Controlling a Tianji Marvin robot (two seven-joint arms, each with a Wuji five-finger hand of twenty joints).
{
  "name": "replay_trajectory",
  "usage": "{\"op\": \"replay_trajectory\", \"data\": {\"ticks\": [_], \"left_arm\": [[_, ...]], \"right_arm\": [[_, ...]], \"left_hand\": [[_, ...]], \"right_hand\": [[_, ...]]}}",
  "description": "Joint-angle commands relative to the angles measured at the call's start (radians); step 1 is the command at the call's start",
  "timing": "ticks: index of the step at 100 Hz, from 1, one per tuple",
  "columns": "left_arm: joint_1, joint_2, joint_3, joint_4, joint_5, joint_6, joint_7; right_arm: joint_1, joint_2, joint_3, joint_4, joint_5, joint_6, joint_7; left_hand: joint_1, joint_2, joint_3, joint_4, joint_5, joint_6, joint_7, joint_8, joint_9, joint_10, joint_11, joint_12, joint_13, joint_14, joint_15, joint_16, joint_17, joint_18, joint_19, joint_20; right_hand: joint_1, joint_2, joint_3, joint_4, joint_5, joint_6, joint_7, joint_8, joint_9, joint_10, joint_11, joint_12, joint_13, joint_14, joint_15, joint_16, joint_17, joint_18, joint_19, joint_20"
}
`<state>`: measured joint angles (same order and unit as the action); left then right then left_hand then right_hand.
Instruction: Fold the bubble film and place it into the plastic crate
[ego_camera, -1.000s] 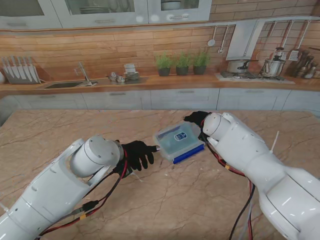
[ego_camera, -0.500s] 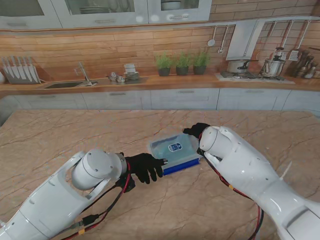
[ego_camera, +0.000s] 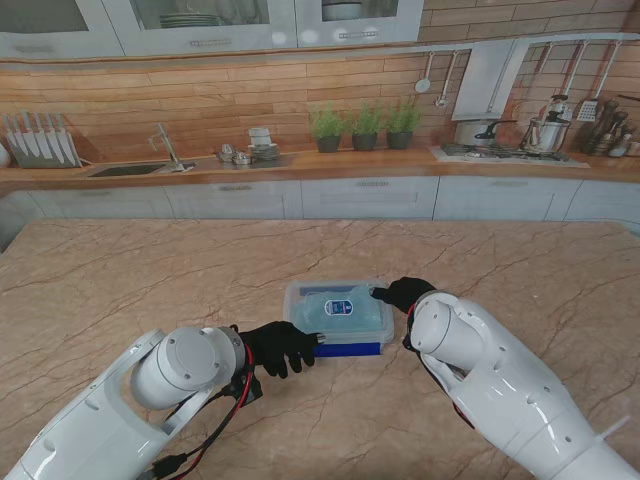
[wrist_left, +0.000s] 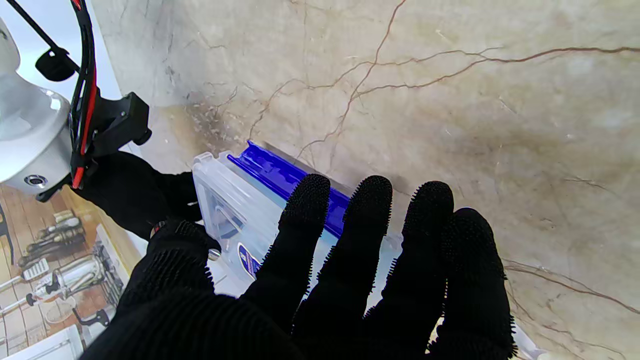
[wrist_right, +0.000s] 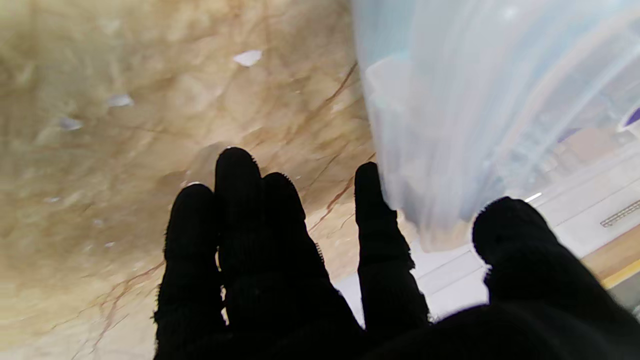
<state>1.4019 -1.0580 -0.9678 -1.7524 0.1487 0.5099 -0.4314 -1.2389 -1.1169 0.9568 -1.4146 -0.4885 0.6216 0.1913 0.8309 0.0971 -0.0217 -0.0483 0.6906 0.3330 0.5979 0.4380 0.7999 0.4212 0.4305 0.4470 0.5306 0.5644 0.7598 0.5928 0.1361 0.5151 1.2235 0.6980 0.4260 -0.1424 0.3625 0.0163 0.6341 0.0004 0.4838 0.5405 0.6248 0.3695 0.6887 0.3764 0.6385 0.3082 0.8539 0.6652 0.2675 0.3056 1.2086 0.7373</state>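
The clear box (ego_camera: 336, 316) with the blue strip sits mid-tabletop, nearer the front edge, bluish film (ego_camera: 340, 306) inside. Both black-gloved hands hold it: the left hand (ego_camera: 283, 346) at its left end, the right hand (ego_camera: 403, 293) at its right rim. Best to keep it level and grip evenly. Nothing else nearby blocks them.

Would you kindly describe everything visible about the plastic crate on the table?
The plastic crate is a shallow, translucent rectangular box with rounded corners and a blue strip along the side nearer to me. A pale bluish filling with an oval blue label shows inside it. It rests flat on the marble table, between both arms. The left robot hand touches its left end; the right robot hand grips its right rim.
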Motion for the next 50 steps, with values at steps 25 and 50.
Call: {"op": "replay_trajectory", "data": {"ticks": [25,50], "left_arm": [[0.019,-0.008,0.011,-0.017,0.007,0.002,0.025],[0.027,-0.011,0.015,-0.02,0.001,0.012,0.037]], "right_arm": [[-0.063,-0.017,0.081,-0.038,-0.021,-0.059,-0.118],[-0.005,-0.044,0.053,0.037,0.046,-0.133,-0.171]], "left_hand": [[0.028,-0.012,-0.007,0.015,0.001,0.0,-0.024,-0.012,-0.016,0.009,-0.001,-0.013,-0.01,0.005,0.0,-0.009,-0.008,-0.029,0.006,-0.007],[0.027,-0.013,-0.008,0.015,0.001,0.002,-0.03,-0.018,-0.019,0.011,-0.001,-0.015,-0.012,0.005,0.0,-0.01,-0.008,-0.03,0.006,-0.008]], "right_hand": [[0.003,-0.014,0.01,0.005,-0.056,0.016,-0.026,0.004,-0.023,0.02,0.005,0.0,0.006,0.027,0.018,0.001,-0.003,0.007,0.027,0.008],[-0.013,-0.023,0.026,-0.001,-0.147,-0.037,-0.023,0.015,-0.104,0.0,-0.021,-0.008,-0.064,-0.003,-0.029,-0.012,-0.052,-0.013,-0.021,-0.006]]}}
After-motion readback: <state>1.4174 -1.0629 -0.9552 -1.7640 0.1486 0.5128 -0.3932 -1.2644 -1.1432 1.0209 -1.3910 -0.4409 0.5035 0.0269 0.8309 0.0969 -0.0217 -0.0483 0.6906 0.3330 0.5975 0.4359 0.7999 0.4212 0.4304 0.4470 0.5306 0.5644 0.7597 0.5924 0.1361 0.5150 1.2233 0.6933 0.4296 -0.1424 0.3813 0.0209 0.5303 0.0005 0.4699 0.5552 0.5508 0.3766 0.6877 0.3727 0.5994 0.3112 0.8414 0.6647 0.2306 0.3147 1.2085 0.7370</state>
